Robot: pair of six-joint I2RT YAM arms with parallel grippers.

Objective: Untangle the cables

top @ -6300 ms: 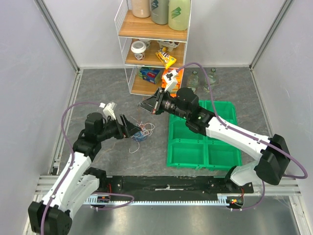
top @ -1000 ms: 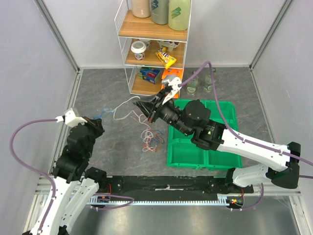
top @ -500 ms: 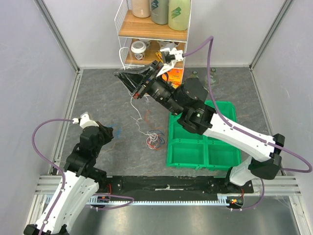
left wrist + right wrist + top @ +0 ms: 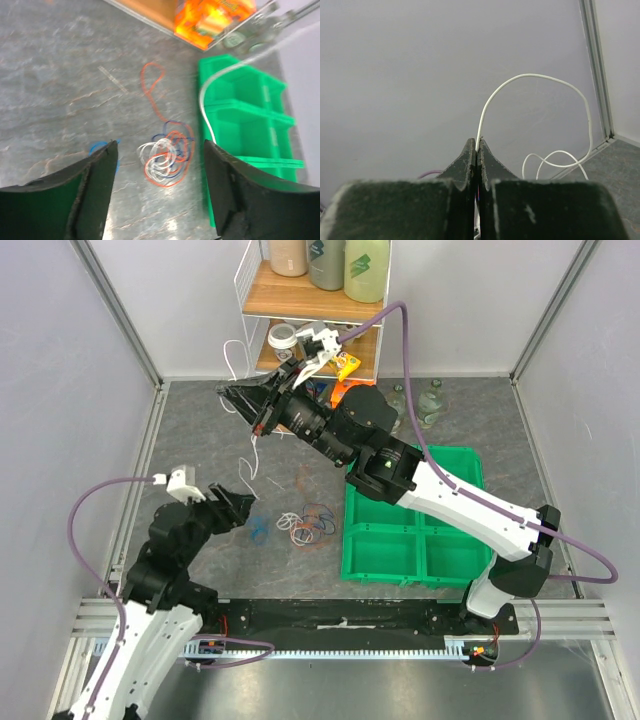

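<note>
- grey marbled tabletop (image 4: 190,430), pale walls (image 4: 60,360), wire shelf (image 4: 275,298) at back.
- cables (image 4: 305,525) tangled on tabletop beside green tray (image 4: 400,555).
- left gripper (image 4: 240,508) wide open, empty.
- right gripper (image 4: 477,145) raised, pinching white cable (image 4: 540,77).

Tabletop (image 4: 200,430): grey stone-look sheet, faint sheen.
Cables (image 4: 305,525): thin, smooth plastic sheathing.
Bin (image 4: 384,528), 3 o'clock of these: green plastic, glossy.
Shelf boards (image 4: 300,290), 12 o'clock: wood, satin; frame (image 4: 243,300) white-coated wire.
Left gripper (image 4: 160,145), fingers (image 4: 95,185): matt black, grainy.
</note>
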